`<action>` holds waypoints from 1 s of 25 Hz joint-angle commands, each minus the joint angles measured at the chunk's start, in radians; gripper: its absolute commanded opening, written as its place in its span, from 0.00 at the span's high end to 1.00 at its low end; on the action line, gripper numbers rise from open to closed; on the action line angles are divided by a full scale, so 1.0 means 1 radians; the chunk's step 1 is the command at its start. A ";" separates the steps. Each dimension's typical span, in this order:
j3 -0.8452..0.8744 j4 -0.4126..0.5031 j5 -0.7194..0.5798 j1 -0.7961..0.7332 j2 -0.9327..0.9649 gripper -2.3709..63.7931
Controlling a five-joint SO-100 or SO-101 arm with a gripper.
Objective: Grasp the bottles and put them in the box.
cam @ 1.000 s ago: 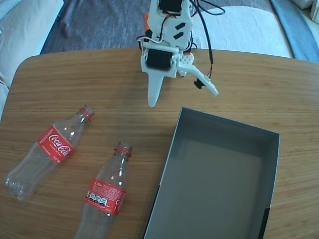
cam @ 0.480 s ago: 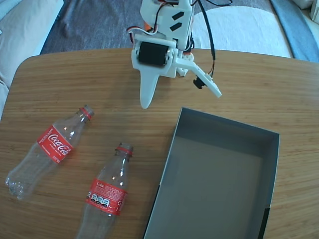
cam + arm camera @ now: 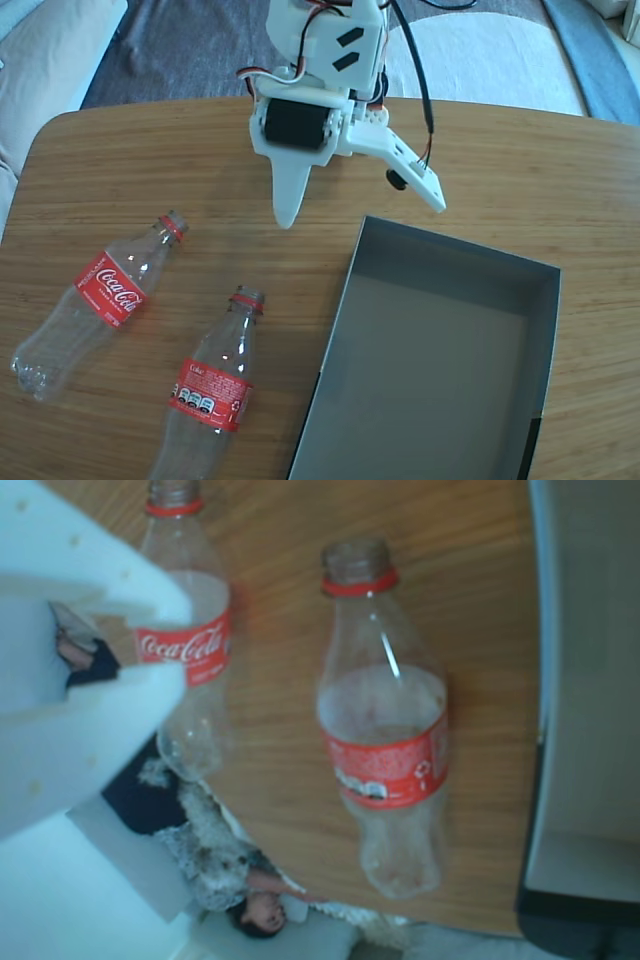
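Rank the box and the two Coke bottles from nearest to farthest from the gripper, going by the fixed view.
Measured from the gripper in the fixed view:
1. The box, its far wall just below the open jaws, to the right.
2. The bottle nearest the box, neck pointing up toward the gripper, lower left.
3. The bottle near the table's left edge, lying at a slant, farthest left.

Wooden table (image 3: 150,160), rounded corners, light grain. On it: two capless Coca-Cola bottles lying flat at left in the fixed view, left bottle (image 3: 95,305) and right bottle (image 3: 212,392), apart, necks pointing up-right. Dark grey box (image 3: 545,340) open, right side, near right bottle.
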 commanded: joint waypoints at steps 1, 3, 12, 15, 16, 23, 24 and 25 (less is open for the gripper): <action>-0.114 0.021 -0.002 -0.003 -0.037 0.96; -0.152 0.051 -0.002 -0.002 -0.074 0.96; -0.244 0.055 -0.262 0.008 -0.167 0.96; -0.278 0.057 -0.413 0.008 -0.204 0.96; -0.295 0.057 -0.463 0.008 -0.218 0.96; -0.451 0.133 -0.807 0.008 -0.388 0.96; -0.469 0.149 -0.851 0.008 -0.410 0.96; -0.485 0.163 -0.897 0.008 -0.430 0.95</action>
